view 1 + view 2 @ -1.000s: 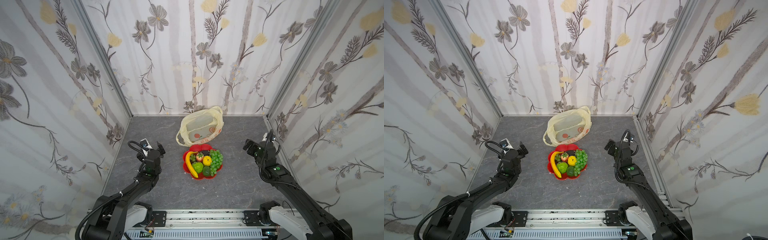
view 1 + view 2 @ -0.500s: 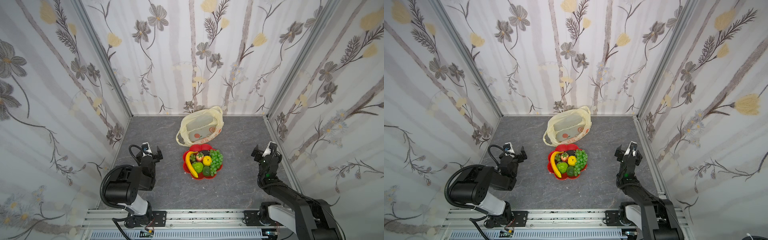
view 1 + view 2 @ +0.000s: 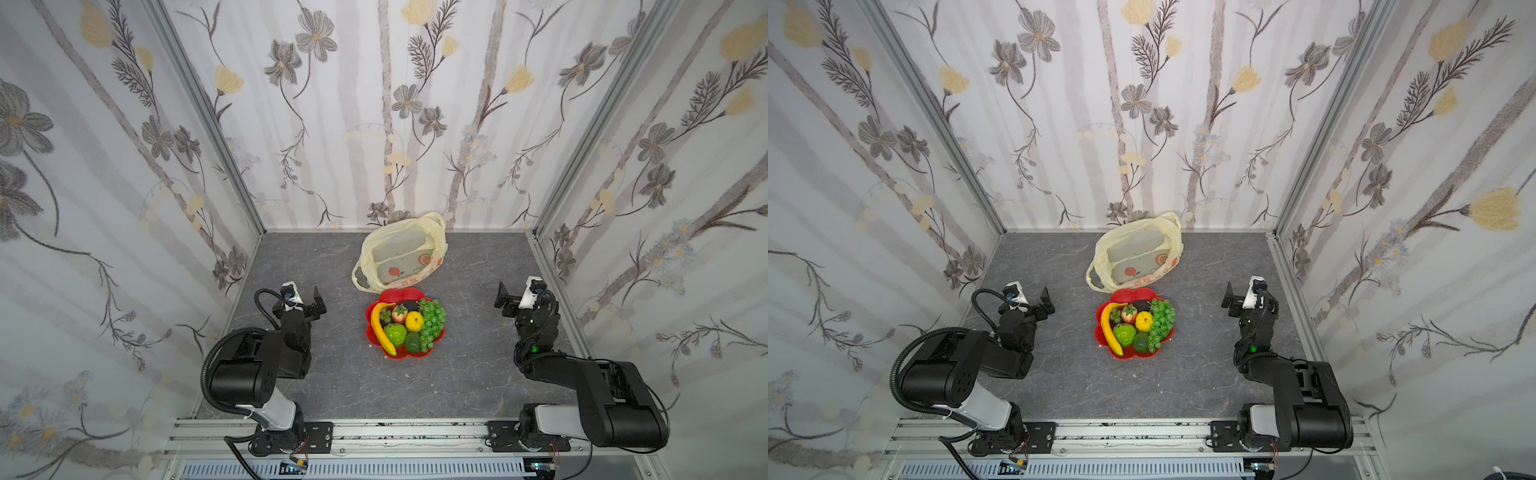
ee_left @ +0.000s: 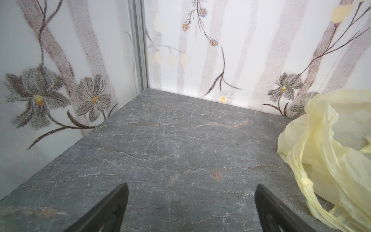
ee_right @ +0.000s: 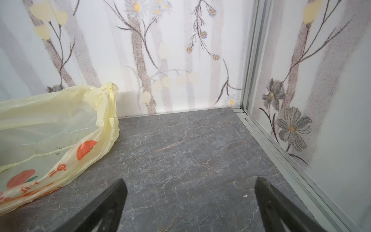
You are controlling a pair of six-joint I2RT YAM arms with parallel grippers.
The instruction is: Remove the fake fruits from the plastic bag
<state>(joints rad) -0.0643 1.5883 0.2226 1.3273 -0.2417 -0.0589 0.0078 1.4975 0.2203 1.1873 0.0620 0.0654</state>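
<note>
- The plastic bag (image 3: 399, 257) lies slack at the back of the grey worktop (image 3: 332, 374), close to the rear wall. It shows orange fruit prints and red lettering on the side nearer me.
- A red plate (image 3: 390, 295) sits just in front of the bag. Its far rim meets the bag's near edge, though I cannot tell whether they actually touch.
- The fake fruits (image 3: 405, 326) are heaped on the plate, outside the bag.
- The banana (image 3: 380, 328) curves along the plate's left side and the grape bunch (image 3: 432, 322) lies along its right.
- Between them sit the strawberry (image 3: 400, 313), orange (image 3: 414, 321), custard apple (image 3: 395, 334) and avocado (image 3: 413, 343), with a dark fruit at the back, probably the mangosteen (image 3: 411, 305).
- The left arm (image 3: 257, 365) is folded low by the left wall. The left jaws stand wide, with only bare worktop between them, well apart from the plate.
- The right arm (image 3: 598, 382) is folded by the right wall. The right jaws are likewise wide and hold nothing.
- The bag shows at the edge of both wrist views.
</note>
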